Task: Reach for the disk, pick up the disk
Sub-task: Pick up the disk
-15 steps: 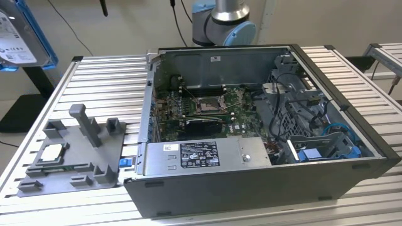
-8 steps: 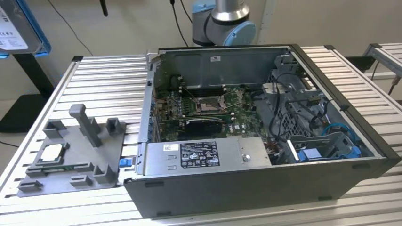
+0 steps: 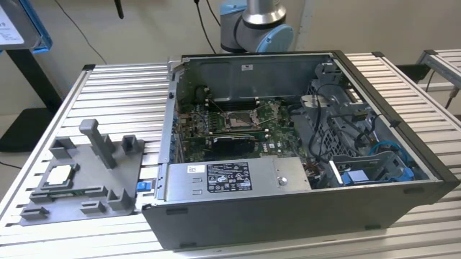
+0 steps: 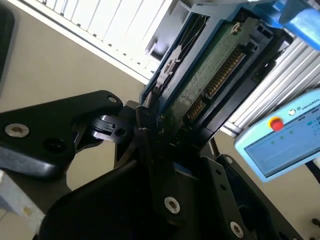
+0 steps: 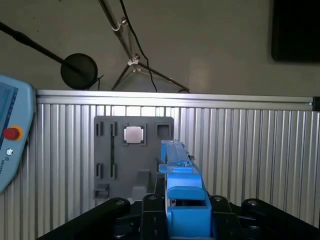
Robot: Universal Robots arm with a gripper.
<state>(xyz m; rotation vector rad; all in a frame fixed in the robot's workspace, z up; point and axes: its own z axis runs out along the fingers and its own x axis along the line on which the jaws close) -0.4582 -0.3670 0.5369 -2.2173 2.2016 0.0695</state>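
Jaws: clamped on disk | disk edge-on, above ribbed table

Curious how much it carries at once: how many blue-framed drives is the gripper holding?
1. A single blue-framed disk stands clamped in the gripper, seen in both wrist views. No second one shows beside it.

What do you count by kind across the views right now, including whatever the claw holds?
disk, held in the claw: 1
chip: 1
grey fixture plate: 1
computer case, open: 1
control pendant: 1
Total: 5
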